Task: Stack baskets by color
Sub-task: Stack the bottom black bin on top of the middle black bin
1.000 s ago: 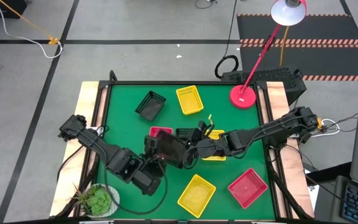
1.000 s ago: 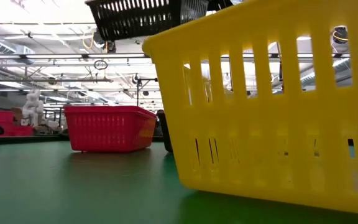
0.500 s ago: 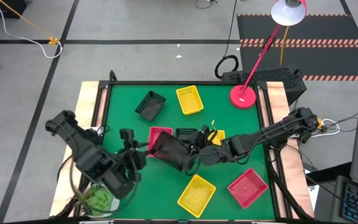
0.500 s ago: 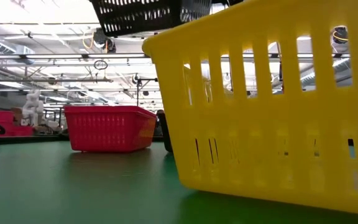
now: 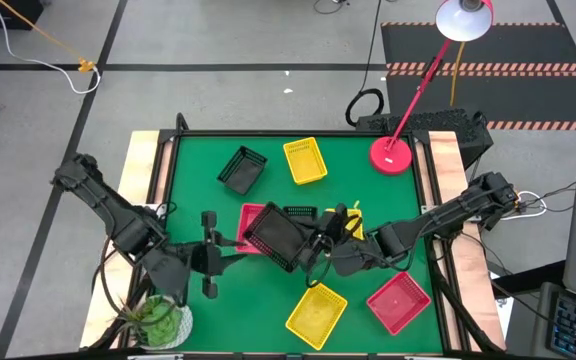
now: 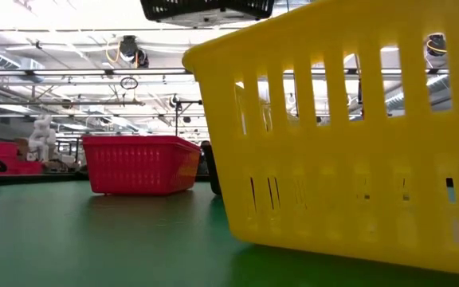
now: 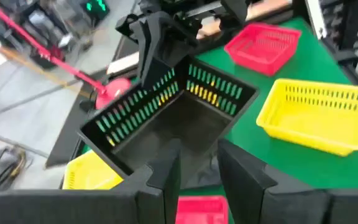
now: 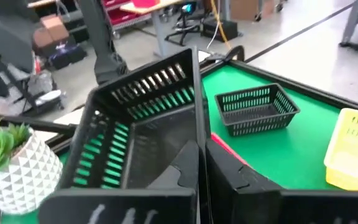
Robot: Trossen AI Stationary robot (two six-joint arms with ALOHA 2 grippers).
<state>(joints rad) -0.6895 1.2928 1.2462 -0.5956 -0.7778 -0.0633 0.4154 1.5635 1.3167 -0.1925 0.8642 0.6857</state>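
I have a black basket (image 5: 273, 238) lifted off the desk (image 5: 198, 200), tilted on its side, with the right tool (image 5: 308, 240) clamped shut on its rim. The left tool (image 5: 209, 255) sits just beside it toward the desk's left edge, its fingers (image 7: 166, 171) about a quarter open with nothing between them.

I judge this as mid-carry: one black basket in the air, waiting to be nested onto another black one. The likeliest target is the black basket (image 5: 241, 169) at mid-desk, by the right arm. A second black basket (image 5: 299, 213) lies near the far side, beside a yellow basket, and a red basket (image 5: 255, 217) sits right under the load.

The next move calls for levelling the basket and squaring it over the target. The near side is crowded, with a yellow basket (image 5: 315, 313) and a red one (image 5: 399, 301); the far left of the desk has more open green.
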